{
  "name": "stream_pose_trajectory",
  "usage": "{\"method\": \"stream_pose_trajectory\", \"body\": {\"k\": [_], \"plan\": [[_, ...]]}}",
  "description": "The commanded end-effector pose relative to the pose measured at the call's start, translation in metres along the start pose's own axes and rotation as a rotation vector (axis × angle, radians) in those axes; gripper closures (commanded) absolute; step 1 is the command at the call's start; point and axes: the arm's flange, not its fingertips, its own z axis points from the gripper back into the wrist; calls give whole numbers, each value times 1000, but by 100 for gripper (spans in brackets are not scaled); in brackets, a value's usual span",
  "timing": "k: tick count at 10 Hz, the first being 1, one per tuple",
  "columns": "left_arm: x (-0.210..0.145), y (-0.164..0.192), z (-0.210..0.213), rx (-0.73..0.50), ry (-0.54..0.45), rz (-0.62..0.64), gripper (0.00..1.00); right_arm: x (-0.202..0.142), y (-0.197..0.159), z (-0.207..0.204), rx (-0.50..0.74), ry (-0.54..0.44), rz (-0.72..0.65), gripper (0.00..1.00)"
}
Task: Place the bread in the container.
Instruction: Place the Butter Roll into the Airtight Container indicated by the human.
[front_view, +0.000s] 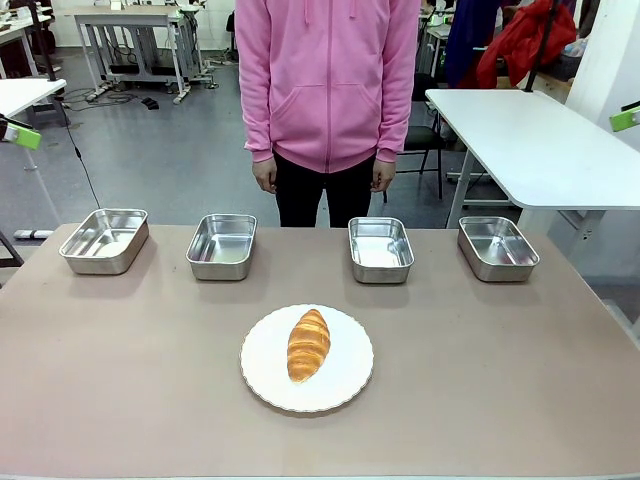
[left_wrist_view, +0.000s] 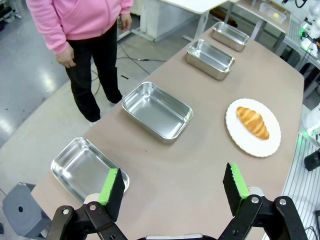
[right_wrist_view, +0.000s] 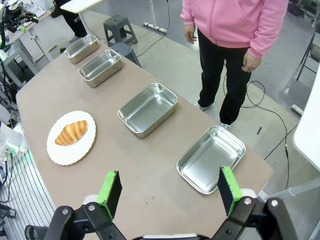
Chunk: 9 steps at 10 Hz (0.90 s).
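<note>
The bread (front_view: 308, 344) is found on the white plate (front_view: 350, 385) at the middle of the table (front_view: 120, 400), apart from the four pans (front_view: 221, 268) ranged along the far side. Its long axis is set almost straight from the robot towards the person (front_view: 328, 90), the far tip leaned slightly to the robot's right. The left end effector (left_wrist_view: 172, 170) is held above the table, fingers spread and nothing between them; the bread lies ahead, towards the robot's right. The right end effector (right_wrist_view: 168, 172) is likewise spread and empty, the bread ahead, towards the robot's left. Neither arm can be judged clearly nearer. A grasp across the narrow width is judged to be called for. Which pan is meant cannot be told
</note>
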Motion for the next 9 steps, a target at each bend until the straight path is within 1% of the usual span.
{"method": "stream_pose_trajectory", "body": {"k": [1,9], "plan": [[-1,0,1,-6,-4,3,0,0,0,0,6,-8,7,0],[-1,0,1,-6,-4,3,0,0,0,0,6,-8,7,0]]}}
